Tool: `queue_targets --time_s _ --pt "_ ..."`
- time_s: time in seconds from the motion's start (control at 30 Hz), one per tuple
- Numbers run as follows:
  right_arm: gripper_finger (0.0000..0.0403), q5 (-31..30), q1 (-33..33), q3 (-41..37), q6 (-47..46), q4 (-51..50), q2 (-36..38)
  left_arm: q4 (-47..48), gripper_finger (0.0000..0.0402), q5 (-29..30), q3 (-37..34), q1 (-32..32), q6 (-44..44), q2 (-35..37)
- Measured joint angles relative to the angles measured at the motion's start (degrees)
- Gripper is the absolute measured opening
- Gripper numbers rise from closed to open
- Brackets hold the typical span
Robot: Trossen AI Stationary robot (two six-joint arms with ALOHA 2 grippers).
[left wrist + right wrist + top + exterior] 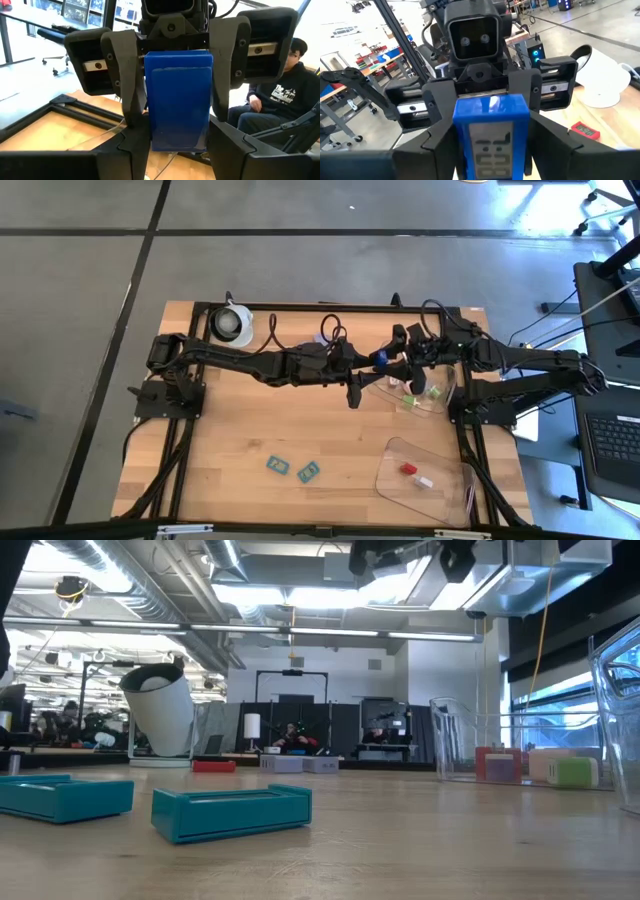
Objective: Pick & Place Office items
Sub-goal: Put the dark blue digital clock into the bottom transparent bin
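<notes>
A blue block (380, 358) is in the air above the table's far middle, between my two grippers. My left gripper (179, 150) reaches in from the table's left and my right gripper (490, 155) from the right; they face each other tip to tip, the left shut on the block, the right still closing around it. Its labelled face (491, 142) shows in the right wrist view. Two teal blocks (277, 465) (308, 472) lie flat on the near table. A red piece (408, 469) and a white piece (423, 480) lie in the near clear tray. Pink, green and white pieces (573, 771) sit in the far tray. My left gripper pinches the blue block's end (177, 137) between its two fingers, coming level from the table's left. The block is lifted clear of the table. My right gripper is closing on the same block's opposite end (490, 115), not yet pinching it between its two fingers (127, 75), level from the table's right.
A white hollow cylinder, tilted on a white base, stands at the far left corner. One clear tray (436, 400) lies under the grippers, right of centre; another (390, 480) sits at the near right. A small red piece (584, 129) lies on the wood. A seated person (280, 95) shows beyond the table.
</notes>
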State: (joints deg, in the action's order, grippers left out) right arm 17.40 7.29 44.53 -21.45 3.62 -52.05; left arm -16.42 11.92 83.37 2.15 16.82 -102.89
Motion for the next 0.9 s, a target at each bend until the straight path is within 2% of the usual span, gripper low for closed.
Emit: queue_targets --time_s 0.23,0.43,0.73,0.9 --pt "0.0203 0.0 0.0 0.0 -0.1 1.4 -0.7 -0.1 0.0158 0.1 0.0 0.0 0.0 0.0" --pt "0.0155 0.1 0.0 0.0 0.4 1.9 -0.7 -0.1 0.0163 0.1 0.0 0.0 0.2 0.0" --pt "0.0155 0.2 0.0 0.0 -0.4 1.8 -0.7 -0.1 0.0168 1.2 0.0 0.0 2.7 0.0" --pt "0.0155 0.4 0.0 0.0 -0.4 1.1 -0.7 -0.1 0.0195 2.6 0.0 0.3 4.1 0.0"
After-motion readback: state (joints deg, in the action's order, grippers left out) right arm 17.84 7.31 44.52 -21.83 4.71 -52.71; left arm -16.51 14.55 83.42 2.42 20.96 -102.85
